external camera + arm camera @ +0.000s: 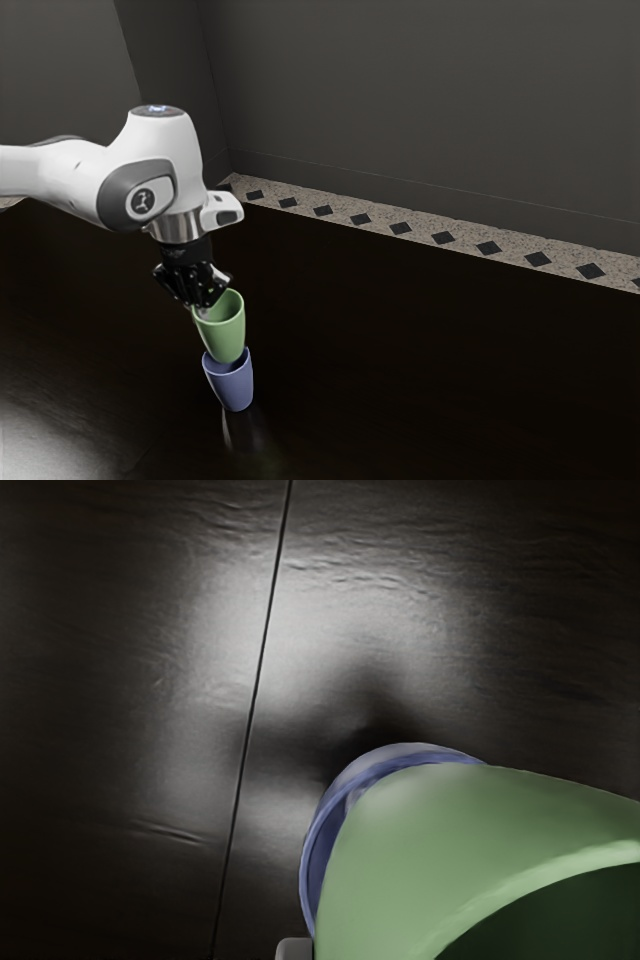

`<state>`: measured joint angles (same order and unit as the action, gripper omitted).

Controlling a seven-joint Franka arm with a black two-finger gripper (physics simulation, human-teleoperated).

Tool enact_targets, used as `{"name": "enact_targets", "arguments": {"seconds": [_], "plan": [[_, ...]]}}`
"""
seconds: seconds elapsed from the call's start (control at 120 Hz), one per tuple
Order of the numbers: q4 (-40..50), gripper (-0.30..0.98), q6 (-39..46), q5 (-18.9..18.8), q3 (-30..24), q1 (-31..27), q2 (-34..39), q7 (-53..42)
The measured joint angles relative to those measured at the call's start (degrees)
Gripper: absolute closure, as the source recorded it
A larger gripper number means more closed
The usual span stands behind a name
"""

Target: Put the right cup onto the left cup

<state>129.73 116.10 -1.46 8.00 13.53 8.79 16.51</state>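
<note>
Exterior view: green cup [222, 330] is pinched at its rim by the gripper [203, 306], leaving its base free at the mouth of the blue cup [232, 386].
Wrist view: blue cup is partly covered by green cup; lowering is probably needed.

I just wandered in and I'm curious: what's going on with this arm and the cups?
A robot arm is stacking cups. Its fingers grip the green cup near the rim. That cup's base is just inside the mouth of the blue cup, which stands on the table; it has not been released yet.
</note>
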Motion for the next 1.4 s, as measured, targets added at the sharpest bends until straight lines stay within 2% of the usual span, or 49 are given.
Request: {"name": "enact_targets", "arguments": {"seconds": [0.342,0.558,0.658,0.775,0.95,1.192,1.4], "plan": [[0.6,0.78,0.5,0.1,0.0,0.2,-0.6,0.8],[0.5,0.33,0.9,0.6,0.0,0.3,-1.3,0.7],[0.5,0.21,0.9,0.6,0.0,0.3,-1.4,0.7],[0.4,0.12,1.0,0.6,0.0,0.3,-1.4,0.7],[-1.2,0.05,0.6,0.5,0.0,0.3,-1.5,0.6],[-15.2,0.02,-7.0,0.0,-0.5,-0.4,-5.5,-0.3],[-23.8,0.01,-10.8,0.4,-0.6,-1.2,-9.2,-6.8]]}}
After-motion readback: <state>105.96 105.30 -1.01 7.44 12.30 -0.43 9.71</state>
